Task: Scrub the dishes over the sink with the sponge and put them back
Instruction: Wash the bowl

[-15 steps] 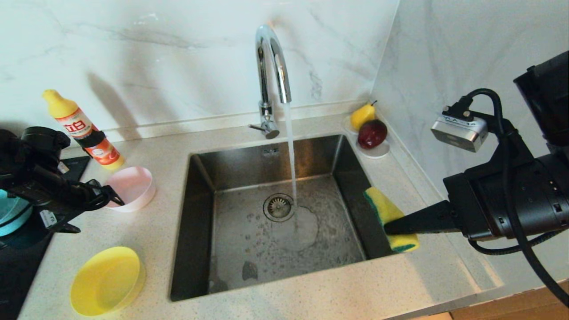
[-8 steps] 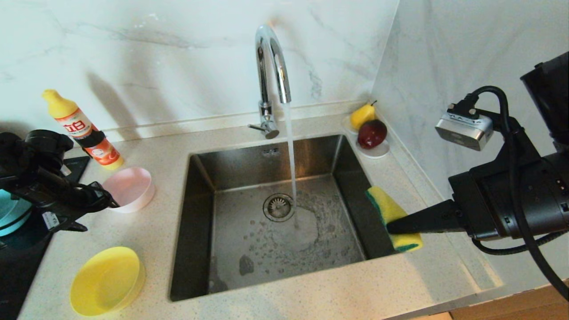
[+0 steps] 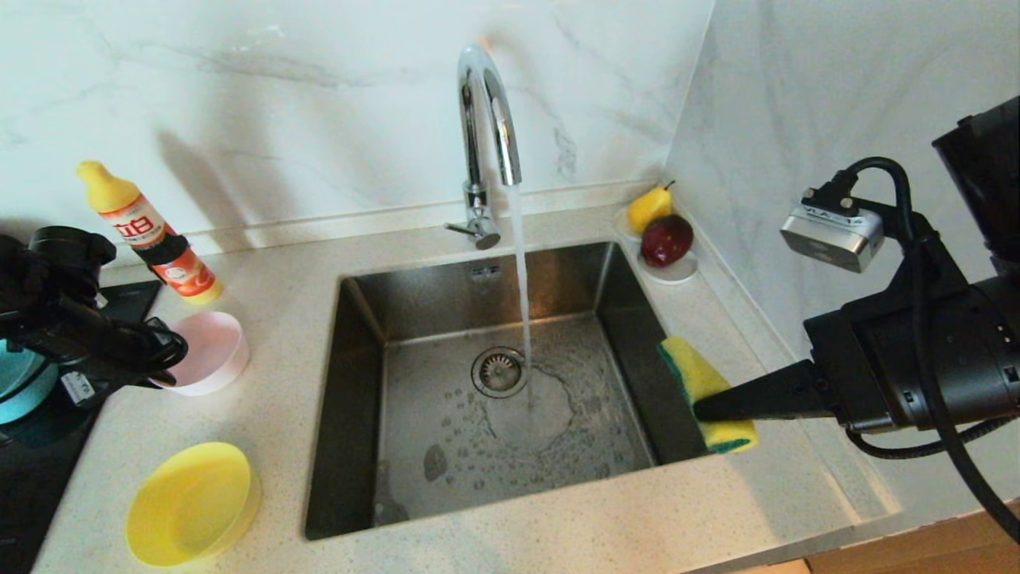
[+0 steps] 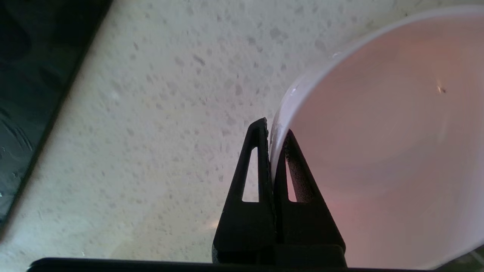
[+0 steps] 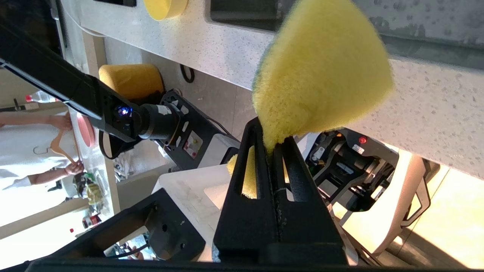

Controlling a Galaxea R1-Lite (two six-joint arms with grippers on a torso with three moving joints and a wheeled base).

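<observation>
The pale pink bowl [image 3: 209, 351] sits on the counter left of the sink [image 3: 358, 399]. My left gripper [image 3: 165, 365] is shut on its near rim, one finger inside the wall and one outside [image 4: 275, 126]. The pink bowl [image 4: 378, 151] looks empty. The yellow bowl [image 3: 191, 502] lies at the front left. The light blue bowl [image 3: 17, 383] shows partly at the left edge, behind my left arm. My right gripper [image 3: 701, 410] hovers over the sink's right edge, shut on the yellow and green sponge [image 3: 700, 381], which bulges beyond the fingertips [image 5: 274, 134].
Water runs from the chrome tap [image 3: 486, 104] onto the drain [image 3: 500, 371]. A detergent bottle [image 3: 151, 235] stands behind the pink bowl. A saucer with a pear and a red fruit [image 3: 668, 239] sits in the back right corner. A black cooktop [image 3: 32, 478] borders the counter's left.
My left gripper went from open to shut on the pink bowl's rim, and the bowl slid a little to the left. The right arm and sponge stayed put.
</observation>
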